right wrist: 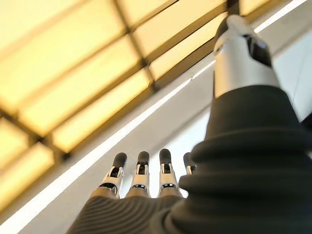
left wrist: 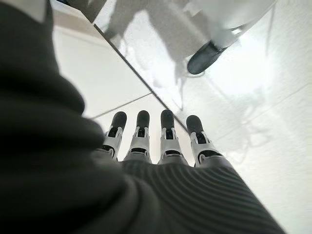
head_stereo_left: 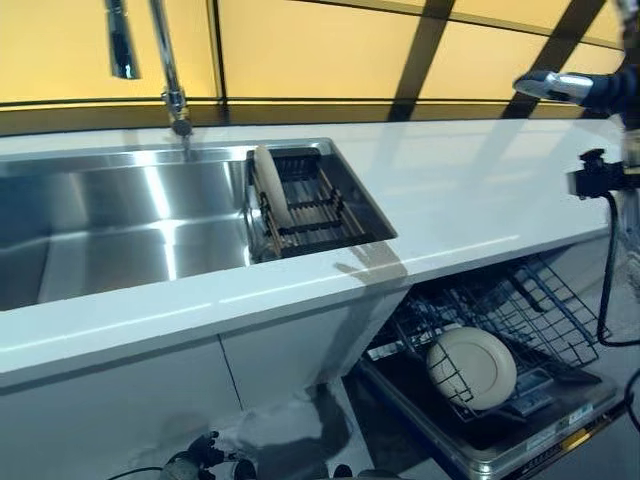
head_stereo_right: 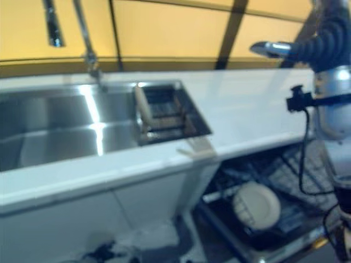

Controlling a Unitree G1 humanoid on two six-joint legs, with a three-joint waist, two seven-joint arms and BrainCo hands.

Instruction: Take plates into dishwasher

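At 2 o'clock, above the countertop (head_stereo_left: 450, 200), right hand (head_stereo_left: 553, 86) raised, fingers straight, empty. Left hand (left wrist: 161, 146) low, fingers straight. One plate (head_stereo_left: 270, 186) upright in sink rack (head_stereo_left: 310, 205); another plate (head_stereo_left: 471, 367) in dishwasher rack (head_stereo_left: 520, 310) at 5 o'clock.

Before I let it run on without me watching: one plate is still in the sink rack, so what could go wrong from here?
1. The remaining plate stands on edge in the dark rack inside the sink; a poor grip could tip it or let it slip onto the steel.
2. The right hand is raised, open and far from that plate, so it may clip the faucet when reaching across.
3. The dishwasher rack is pulled out low, already holding a plate; the next plate could knock it.
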